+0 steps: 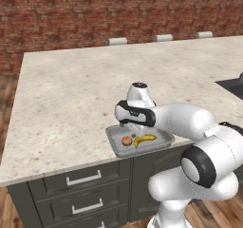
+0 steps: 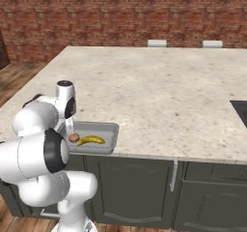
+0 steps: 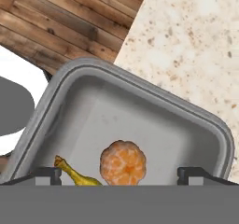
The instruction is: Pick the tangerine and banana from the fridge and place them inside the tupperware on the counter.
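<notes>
Your gripper (image 3: 119,175) hangs jaws wide apart, holding nothing, right above the tupperware (image 3: 196,120); the tangerine (image 3: 123,163) sits between your fingertips, banana (image 3: 74,172) beside it — both fruits look delivered.

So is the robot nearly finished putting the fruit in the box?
Pretty much. The tangerine and the banana both lie inside the tupperware on the counter, side by side. The gripper hangs just above them with its jaws wide open and empty, so nothing is in hand. No fruit is left to fetch; lifting the arm away looks like the only thing left.
</notes>
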### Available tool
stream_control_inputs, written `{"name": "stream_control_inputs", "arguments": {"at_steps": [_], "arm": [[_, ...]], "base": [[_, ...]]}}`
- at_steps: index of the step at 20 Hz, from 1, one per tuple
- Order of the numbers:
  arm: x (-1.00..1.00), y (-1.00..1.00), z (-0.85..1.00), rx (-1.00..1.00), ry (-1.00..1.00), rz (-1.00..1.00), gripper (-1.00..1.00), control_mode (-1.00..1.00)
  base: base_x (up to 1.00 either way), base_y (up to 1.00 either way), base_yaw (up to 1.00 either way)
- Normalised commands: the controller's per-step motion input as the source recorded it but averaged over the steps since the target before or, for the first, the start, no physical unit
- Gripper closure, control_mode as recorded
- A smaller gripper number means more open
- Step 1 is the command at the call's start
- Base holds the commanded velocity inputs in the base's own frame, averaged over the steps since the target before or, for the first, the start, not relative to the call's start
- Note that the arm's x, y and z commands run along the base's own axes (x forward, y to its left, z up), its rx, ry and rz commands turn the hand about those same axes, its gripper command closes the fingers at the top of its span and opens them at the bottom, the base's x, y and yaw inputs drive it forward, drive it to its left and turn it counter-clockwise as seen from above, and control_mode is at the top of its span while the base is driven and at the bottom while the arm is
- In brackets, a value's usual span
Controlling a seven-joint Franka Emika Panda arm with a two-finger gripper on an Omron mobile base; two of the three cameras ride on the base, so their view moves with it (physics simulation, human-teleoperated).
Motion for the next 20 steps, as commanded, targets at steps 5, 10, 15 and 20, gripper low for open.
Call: {"name": "stream_control_inputs", "arguments": {"at_steps": [5, 10, 15, 20], "arm": [[-0.32, 0.0, 0.58, 0.0, 0.0, 0.0, -1.0, -1.0], [-0.48, 0.0, 0.48, 0.03, 0.0, -0.01, -1.0, -1.0], [-0.59, -0.01, 0.33, 0.05, -0.06, -0.09, -1.0, -1.0], [-0.71, -0.06, 0.27, 0.07, -0.27, -0.19, -1.0, -1.0]], "base": [[0.0, 0.0, 0.0], [0.0, 0.0, 0.0], [0.0, 0.0, 0.0], [0.0, 0.0, 0.0]]}}
